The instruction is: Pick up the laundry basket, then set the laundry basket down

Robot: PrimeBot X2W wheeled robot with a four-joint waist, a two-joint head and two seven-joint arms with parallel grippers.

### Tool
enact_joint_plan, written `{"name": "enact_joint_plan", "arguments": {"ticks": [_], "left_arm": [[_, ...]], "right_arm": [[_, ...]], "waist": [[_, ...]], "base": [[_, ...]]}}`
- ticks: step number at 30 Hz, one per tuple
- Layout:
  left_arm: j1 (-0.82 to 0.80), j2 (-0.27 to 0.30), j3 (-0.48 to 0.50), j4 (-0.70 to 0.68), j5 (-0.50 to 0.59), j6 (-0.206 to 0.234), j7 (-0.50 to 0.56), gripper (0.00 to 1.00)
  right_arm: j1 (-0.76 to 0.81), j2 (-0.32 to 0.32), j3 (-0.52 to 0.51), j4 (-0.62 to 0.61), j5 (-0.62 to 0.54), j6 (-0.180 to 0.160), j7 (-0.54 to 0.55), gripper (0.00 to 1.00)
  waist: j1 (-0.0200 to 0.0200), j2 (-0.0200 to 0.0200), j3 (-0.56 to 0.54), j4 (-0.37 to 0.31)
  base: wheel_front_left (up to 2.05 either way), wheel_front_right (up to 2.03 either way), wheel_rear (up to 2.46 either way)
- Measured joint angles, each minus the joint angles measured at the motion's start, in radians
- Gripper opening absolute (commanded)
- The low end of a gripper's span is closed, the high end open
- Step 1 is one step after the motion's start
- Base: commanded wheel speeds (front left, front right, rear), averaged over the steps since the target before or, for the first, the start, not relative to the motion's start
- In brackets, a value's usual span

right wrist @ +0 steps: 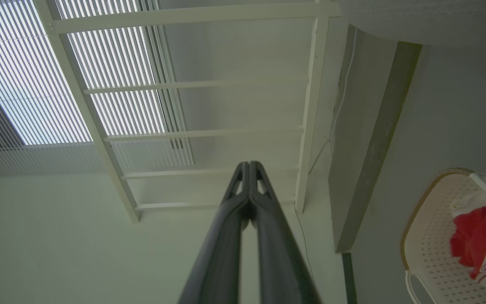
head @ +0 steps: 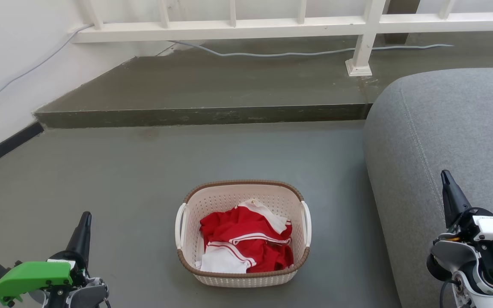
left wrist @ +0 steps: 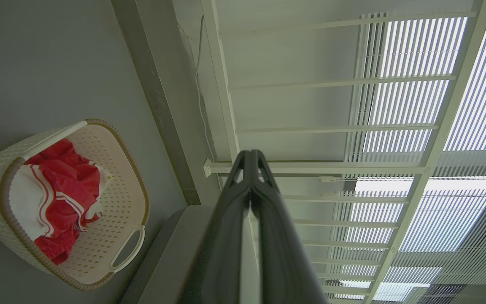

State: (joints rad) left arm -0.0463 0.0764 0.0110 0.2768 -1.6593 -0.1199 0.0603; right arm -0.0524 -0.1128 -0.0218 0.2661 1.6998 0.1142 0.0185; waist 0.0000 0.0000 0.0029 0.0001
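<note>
At lower centre frame, the laundry basket (head: 242, 280) is sitting between your closed, empty hands, handles (head: 180, 226) facing them; left hand (head: 86, 218) is lying nearer than right hand (head: 445, 177).

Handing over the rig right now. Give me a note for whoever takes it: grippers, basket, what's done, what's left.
Left gripper: shut, empty, low on the robot's left.
Right gripper: shut, empty, near the grey sofa.
Laundry basket: upright on the floor between the grippers, red and white clothes inside, side handles untouched.
Done: nothing; basket not lifted.
Left: open both grippers, take the handles, lift, set down.
</note>
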Motion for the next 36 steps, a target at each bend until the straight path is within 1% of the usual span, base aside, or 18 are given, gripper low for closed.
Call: {"name": "enact_joint_plan", "arguments": {"ticks": [36], "left_arm": [[0.000, 0.000, 0.005, 0.002, 0.000, 0.000, 0.000, 0.00]], "right_arm": [[-0.001, 0.001, -0.004, 0.007, 0.000, 0.000, 0.001, 0.00]], "waist": [[0.0000, 0.0000, 0.000, 0.000]], "base": [[0.00, 0.00, 0.00]]}}
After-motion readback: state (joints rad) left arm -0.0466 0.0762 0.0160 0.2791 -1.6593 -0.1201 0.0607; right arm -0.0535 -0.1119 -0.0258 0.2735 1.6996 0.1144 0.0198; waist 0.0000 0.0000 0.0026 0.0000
